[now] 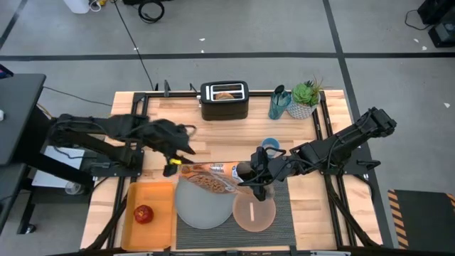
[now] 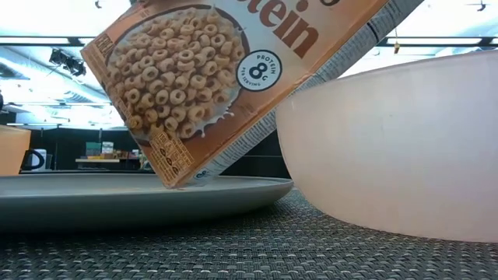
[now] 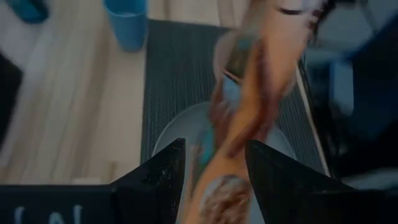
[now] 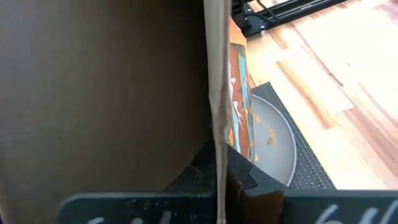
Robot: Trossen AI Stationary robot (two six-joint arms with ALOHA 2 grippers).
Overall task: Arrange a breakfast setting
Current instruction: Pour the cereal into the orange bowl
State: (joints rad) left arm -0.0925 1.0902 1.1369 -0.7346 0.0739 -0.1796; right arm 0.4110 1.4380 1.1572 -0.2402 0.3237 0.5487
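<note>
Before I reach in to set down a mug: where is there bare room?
Free: bare wood right of the mat, and between toaster and blue cup. Crowded: plate, bowl, cereal box, both grippers.

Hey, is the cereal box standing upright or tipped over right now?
Tipped. The cereal box leans steeply, its low corner over the plate, beside the pink bowl. The right gripper clamps a flap of it.

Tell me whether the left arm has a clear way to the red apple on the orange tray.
Probably yes. The apple sits alone on the orange tray, on the left arm's side, with nothing over it. The left gripper, open, hovers by the cereal box just beyond the tray.
</note>
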